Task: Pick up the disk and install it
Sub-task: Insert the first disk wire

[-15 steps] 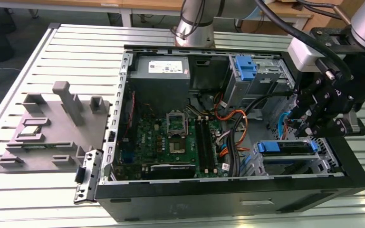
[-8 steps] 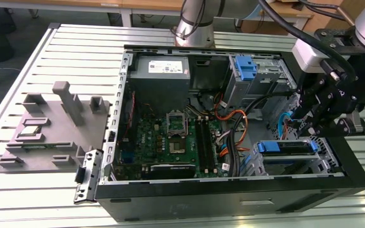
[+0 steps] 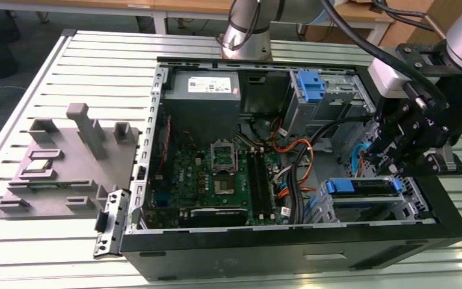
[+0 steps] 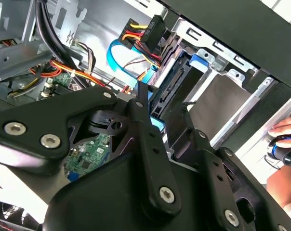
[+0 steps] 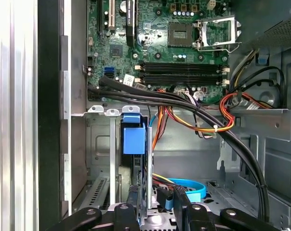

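The flat silver-grey metal disk with blue plastic side rails stands in the grey steel drive cage at the exterior view's near right. The black pincer is close over it, and I cannot tell whether it is clamped on. The disk should probably be kept square to the slot, pressed straight in, and kept off the orange cables.

A silver-grey slotted aluminium tabletop is carrying everything here. A black metal computer tower case with its side panel off is lying on its side across the middle of the tabletop, reaching toward the exterior view's right. A flat grey plastic fixture plate with upright blocks is lying just beside the case, on the exterior view's left. The arm's silver cylindrical base is standing at the tabletop's far edge, behind the case.
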`<state>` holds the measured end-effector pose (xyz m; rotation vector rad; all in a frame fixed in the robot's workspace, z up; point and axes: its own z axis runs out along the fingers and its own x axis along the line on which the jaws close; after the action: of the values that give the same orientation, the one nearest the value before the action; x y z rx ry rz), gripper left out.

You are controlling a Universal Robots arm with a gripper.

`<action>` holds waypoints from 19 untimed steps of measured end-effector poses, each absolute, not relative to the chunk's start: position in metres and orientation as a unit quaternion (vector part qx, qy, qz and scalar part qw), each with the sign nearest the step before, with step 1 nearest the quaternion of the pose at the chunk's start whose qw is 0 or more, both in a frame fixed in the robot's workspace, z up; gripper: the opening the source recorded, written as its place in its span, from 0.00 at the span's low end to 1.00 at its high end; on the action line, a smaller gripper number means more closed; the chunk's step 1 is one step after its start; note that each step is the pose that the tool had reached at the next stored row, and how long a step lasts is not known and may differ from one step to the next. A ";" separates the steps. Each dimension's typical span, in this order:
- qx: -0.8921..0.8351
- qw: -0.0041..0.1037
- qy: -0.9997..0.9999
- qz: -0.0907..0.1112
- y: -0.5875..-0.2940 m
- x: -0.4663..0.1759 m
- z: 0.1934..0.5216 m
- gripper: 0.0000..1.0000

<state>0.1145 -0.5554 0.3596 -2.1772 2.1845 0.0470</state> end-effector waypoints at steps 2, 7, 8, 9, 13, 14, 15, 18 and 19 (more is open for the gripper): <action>-0.706 0.029 0.708 0.015 -0.555 0.115 0.359 0.42; -0.706 0.029 0.708 0.016 -0.555 0.117 0.355 0.42; -0.706 0.028 0.708 0.016 -0.555 0.117 0.354 0.42; -0.706 0.028 0.708 0.016 -0.555 0.117 0.354 0.42; -0.706 0.028 0.708 0.016 -0.555 0.117 0.354 0.42; -0.706 0.028 0.708 0.016 -0.555 0.117 0.354 0.42; -0.706 0.028 0.708 0.016 -0.555 0.117 0.354 0.42; -0.706 0.028 0.708 0.016 -0.555 0.117 0.354 0.42; -0.706 0.028 0.708 0.016 -0.555 0.117 0.354 0.40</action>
<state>0.1170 -0.5548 0.3538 -2.1774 2.1844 0.0483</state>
